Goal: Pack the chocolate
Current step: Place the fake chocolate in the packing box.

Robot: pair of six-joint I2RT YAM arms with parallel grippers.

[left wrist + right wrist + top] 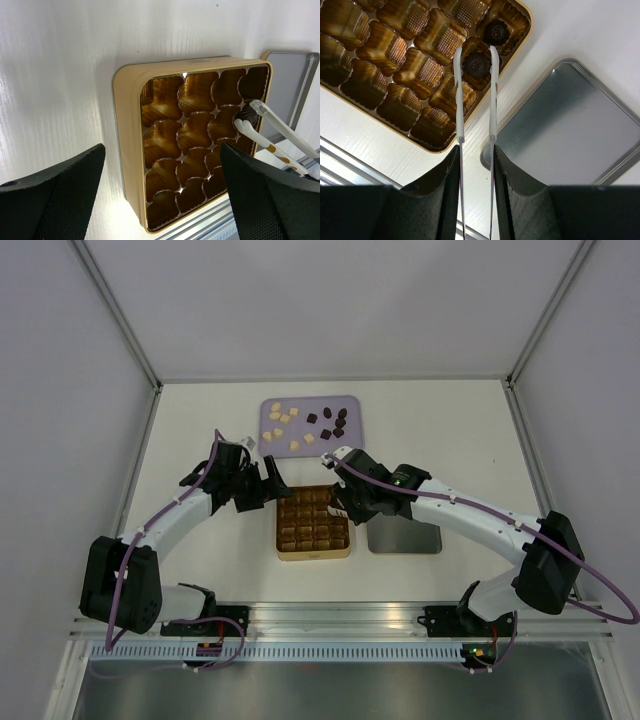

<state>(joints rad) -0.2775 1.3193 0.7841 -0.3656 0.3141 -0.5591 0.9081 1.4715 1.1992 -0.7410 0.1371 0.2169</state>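
Observation:
Loose chocolate lies on a lilac tray (352,403) at the back: cream cubes (281,423) on its left, dark lumps (333,423) on its right. The gold gridded tin (313,551) sits mid-table. My right gripper (345,505) (475,150) is shut on metal tweezers (491,95). Their white tips straddle a dark chocolate (476,63) lying in a tin cell. Another dark piece (496,31) sits in the corner cell beside it. My left gripper (268,483) (162,150) is open and empty, just left of the tin (127,145). The tweezers (272,135) show in its view.
The tin's grey lid (404,536) (570,130) lies flat just right of the tin. White walls enclose the table on the left, back and right. A metal rail (340,615) runs along the near edge.

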